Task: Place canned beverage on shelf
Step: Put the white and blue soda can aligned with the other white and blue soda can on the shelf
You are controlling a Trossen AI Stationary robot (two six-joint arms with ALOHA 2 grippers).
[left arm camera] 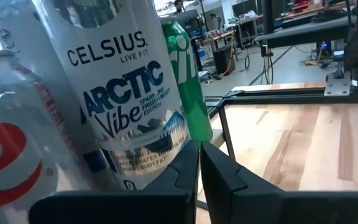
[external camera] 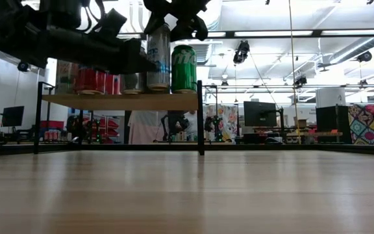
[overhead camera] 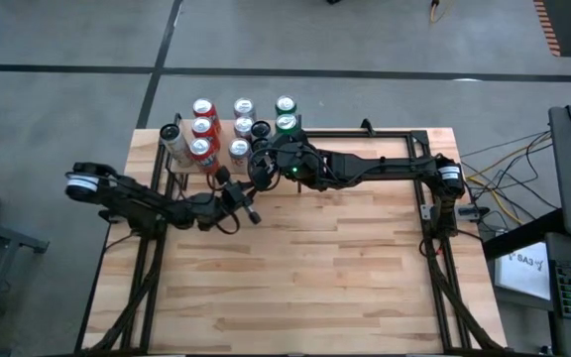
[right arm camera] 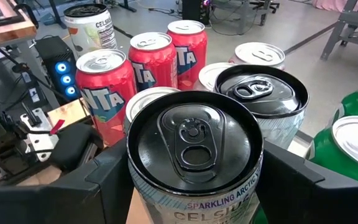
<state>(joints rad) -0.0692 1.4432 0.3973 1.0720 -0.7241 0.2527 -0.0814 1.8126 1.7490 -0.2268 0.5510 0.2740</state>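
Note:
A tall white Celsius can [external camera: 159, 55] with a black top [right arm camera: 194, 140] stands upright at the near edge of the shelf [external camera: 122, 101], a small wooden board on black posts at the table's far left. My right gripper [right arm camera: 194, 180] reaches in from the right and is part open around the can's upper part. My left gripper [left arm camera: 199, 158], shut and level, stands just in front of the can's lower wall [left arm camera: 135, 155]. Red cans [right arm camera: 104, 87], a green can [external camera: 184, 68] and a second black-topped can [right arm camera: 263, 96] stand on the shelf around it. My right gripper has the Celsius can's upper wall [right arm camera: 143, 199], just below the rim, between its two fingers [right arm camera: 107, 180], one on each side. The fingers come nearly level from the table's right. The can stays upright, its base down at the shelf board [external camera: 159, 92]. My left gripper's shut fingertips [left arm camera: 188, 165] stand right at the can's lower wall; I cannot tell whether they touch it.
Several more cans crowd the shelf behind and beside the held one [overhead camera: 241, 124]. A black frame [overhead camera: 424, 139] runs round the tabletop. The wide wooden tabletop [overhead camera: 315, 268] stretches toward the near edge. Desks and screens stand beyond the table.

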